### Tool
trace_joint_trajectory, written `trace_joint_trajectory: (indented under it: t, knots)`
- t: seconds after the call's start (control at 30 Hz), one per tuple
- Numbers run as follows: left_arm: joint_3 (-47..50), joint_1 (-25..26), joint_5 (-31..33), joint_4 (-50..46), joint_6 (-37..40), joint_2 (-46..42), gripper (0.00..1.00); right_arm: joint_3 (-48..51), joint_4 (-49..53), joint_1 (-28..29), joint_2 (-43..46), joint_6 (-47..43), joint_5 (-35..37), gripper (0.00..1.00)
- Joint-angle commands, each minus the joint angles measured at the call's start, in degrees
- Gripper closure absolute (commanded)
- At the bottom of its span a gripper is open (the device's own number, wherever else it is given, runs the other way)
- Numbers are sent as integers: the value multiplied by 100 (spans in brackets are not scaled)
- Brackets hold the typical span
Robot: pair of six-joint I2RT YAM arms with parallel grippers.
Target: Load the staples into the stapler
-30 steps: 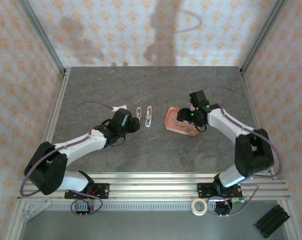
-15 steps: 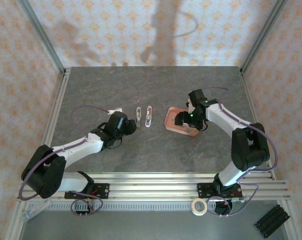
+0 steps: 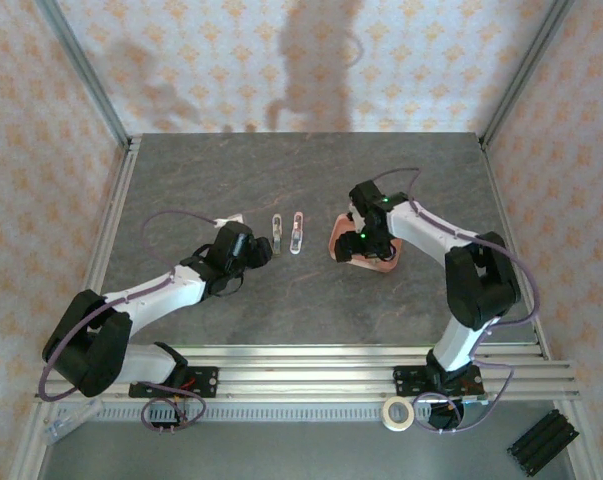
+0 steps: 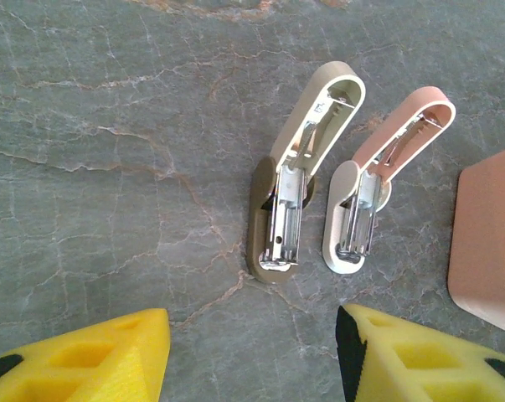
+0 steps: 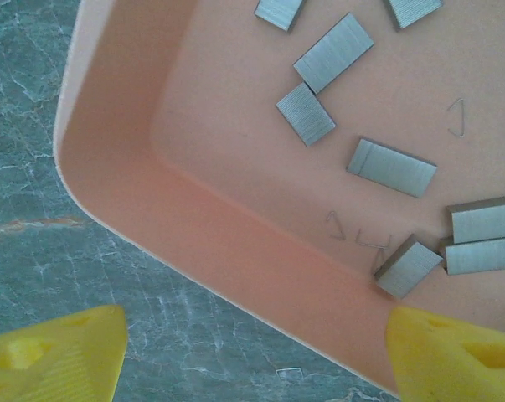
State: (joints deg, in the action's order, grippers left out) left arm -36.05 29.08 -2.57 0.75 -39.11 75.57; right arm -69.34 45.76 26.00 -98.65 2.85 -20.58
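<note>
- Your left claw (image 4: 252, 360) hangs over the bench (image 4: 110, 126). Its yellow fingertips (image 4: 85, 360) are spread, with nothing between them.
- Just beyond that claw lie two mini staplers, side by side and not touching. Both are hinged open, so the silvery channel is bared.
- The olive stapler (image 4: 290, 193) is the one farther from the tray (image 4: 486, 243).
- The pink stapler (image 4: 378, 180), pale pink and white, lies on the bench between the olive stapler and the tray.
- Your right claw (image 5: 252, 360) hangs above a rounded corner of the salmon-pink tray. Its fingers are spread wide and hold nothing.
- The staples (image 5: 333, 52) lie in the tray as scattered grey blocks, with a few bent single staples among them.
- One loose staple (image 5: 288, 369) lies on the bench, just outside the tray's rim.
</note>
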Motion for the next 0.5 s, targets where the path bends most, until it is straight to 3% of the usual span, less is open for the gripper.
trace_joint_trajectory:
  t: [0.0, 0.47]
  knots:
    - [-63, -64, 50, 100, 62, -63, 44, -81, 142, 50, -88, -83, 32, 21]
    - [-117, -153, 105, -4, 132, -263, 44, -124, 132, 73, -429, 12, -74, 33]
